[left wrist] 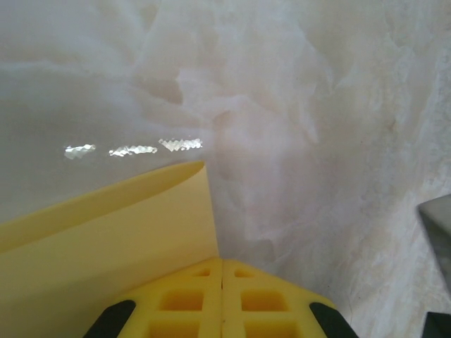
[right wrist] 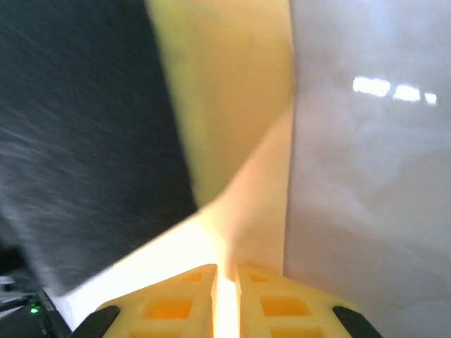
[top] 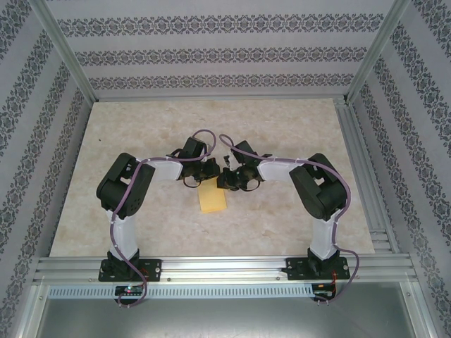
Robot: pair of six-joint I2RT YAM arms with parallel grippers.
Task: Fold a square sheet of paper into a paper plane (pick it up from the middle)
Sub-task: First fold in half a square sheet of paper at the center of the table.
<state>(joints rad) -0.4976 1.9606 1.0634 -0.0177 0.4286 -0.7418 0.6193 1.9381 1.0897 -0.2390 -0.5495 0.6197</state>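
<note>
Left gripper [left wrist: 222,282] is pinched shut on the sheet of paper [top: 212,198]. It's thin matte yellow-orange stuff, and its edge runs straight into the seam between the waffle-gridded yellow pads [left wrist: 182,301]. The right gripper [right wrist: 225,289] sits just beside the left one, nearly closed, with paper glowing in the slit. From the left gripper, the sheet's long axis runs back toward the near side over the glossy marble-look table [top: 134,141]. Both arms look equally close, so I'd guess the next fold turns on that shared far edge.
</note>
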